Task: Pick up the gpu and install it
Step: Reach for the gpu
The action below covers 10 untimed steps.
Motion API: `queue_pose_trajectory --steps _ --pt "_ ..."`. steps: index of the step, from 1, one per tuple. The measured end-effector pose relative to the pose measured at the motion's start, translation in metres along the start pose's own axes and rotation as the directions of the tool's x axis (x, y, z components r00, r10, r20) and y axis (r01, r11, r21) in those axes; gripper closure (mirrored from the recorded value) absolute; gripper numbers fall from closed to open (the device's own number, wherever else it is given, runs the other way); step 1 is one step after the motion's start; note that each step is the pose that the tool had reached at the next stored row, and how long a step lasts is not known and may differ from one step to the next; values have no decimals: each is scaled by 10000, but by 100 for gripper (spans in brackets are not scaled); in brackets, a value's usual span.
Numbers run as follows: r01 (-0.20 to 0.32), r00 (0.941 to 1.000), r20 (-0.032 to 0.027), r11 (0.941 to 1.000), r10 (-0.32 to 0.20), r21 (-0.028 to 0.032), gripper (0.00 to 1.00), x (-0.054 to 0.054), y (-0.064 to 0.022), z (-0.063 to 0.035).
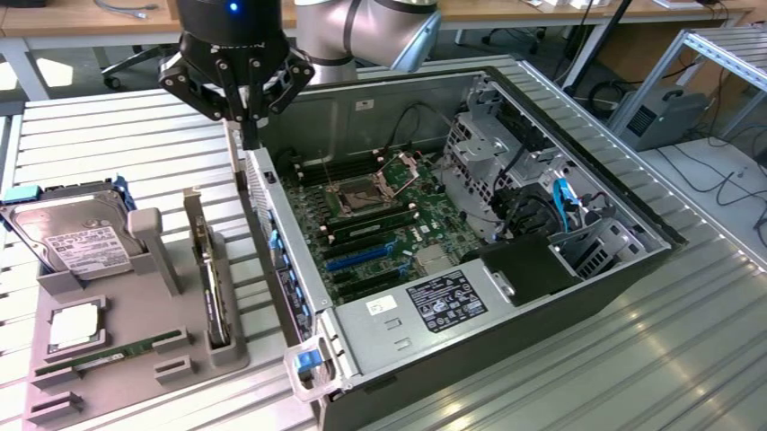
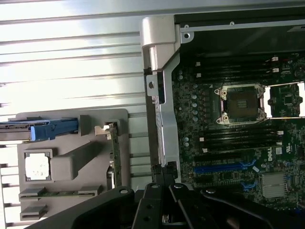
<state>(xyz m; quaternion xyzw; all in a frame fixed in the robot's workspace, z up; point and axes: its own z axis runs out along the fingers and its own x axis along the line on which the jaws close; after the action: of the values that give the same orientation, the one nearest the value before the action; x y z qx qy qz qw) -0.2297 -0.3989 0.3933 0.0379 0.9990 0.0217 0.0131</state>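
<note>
The gpu (image 1: 214,287) stands on its long edge in a slot of the grey holder tray (image 1: 120,395), its silver bracket end toward the back. In the wrist view the gpu (image 2: 114,145) is a thin edge-on strip beside the case wall. My gripper (image 1: 250,135) hangs above the rear left corner of the open computer case (image 1: 480,296), behind and above the card and apart from it. Its fingers point down, pressed together with nothing between them. The wrist view has the gripper (image 2: 164,175) right over the case's side wall. Blue expansion slots (image 1: 359,259) lie bare on the motherboard (image 1: 372,224).
On the tray sit a silver hard drive (image 1: 78,238), a CPU (image 1: 74,325) and a narrow RAM stick (image 1: 108,353). Inside the case are a drive cage (image 1: 480,153), a power supply (image 1: 444,301) and cables. All stand on a slatted metal table (image 1: 671,359).
</note>
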Motion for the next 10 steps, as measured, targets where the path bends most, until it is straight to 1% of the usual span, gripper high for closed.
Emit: queue_pose_trajectory --steps 10 --pt "0 10000 0 10000 0 0 89 33 -3 -1"
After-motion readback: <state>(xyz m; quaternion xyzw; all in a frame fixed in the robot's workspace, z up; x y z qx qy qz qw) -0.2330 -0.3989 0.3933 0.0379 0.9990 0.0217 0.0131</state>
